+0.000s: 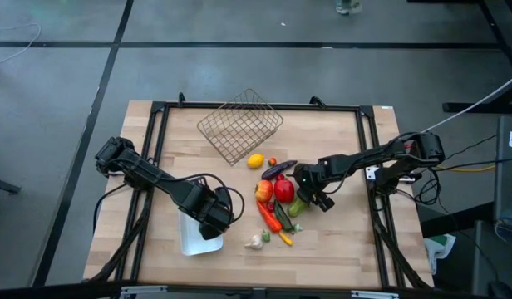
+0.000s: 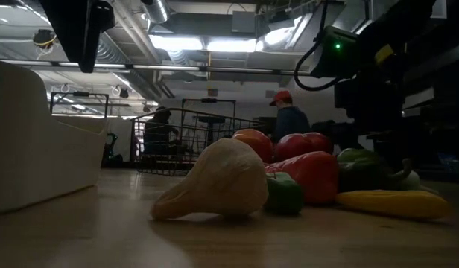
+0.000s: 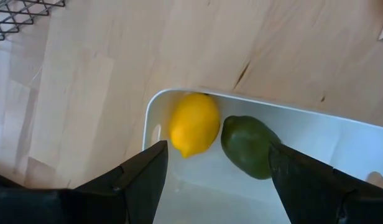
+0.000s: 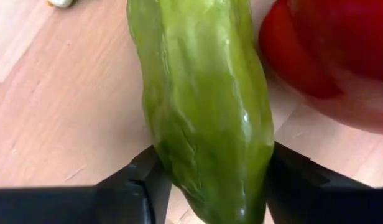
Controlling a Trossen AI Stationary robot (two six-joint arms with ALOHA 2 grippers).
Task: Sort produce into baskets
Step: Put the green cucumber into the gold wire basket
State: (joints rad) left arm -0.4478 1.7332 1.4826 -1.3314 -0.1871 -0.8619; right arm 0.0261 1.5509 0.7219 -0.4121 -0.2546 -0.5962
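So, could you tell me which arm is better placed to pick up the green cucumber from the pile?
The right. The right gripper already has its jaws on either side of the cucumber. The left gripper hovers open over the white tray, away from the pile.

Counts, by kind:
- 2 yellow toy lemons (image 1: pixel 255 161): 1 on table near wire basket, 1 inside white tray (image 3: pixel 194 124).
- 1 dark green avocado (image 3: pixel 248 145), in tray beside lemon.
- 1 long green cucumber (image 4: pixel 207 106).
- 1 purple eggplant (image 1: pixel 278 169).
- 1 pale garlic bulb (image 2: pixel 214 181).
- 1 square brown wire-mesh basket (image 1: pixel 239 125).
- 1 shallow white rectangular tray (image 3: pixel 316 124).
- 2 people in room behind.
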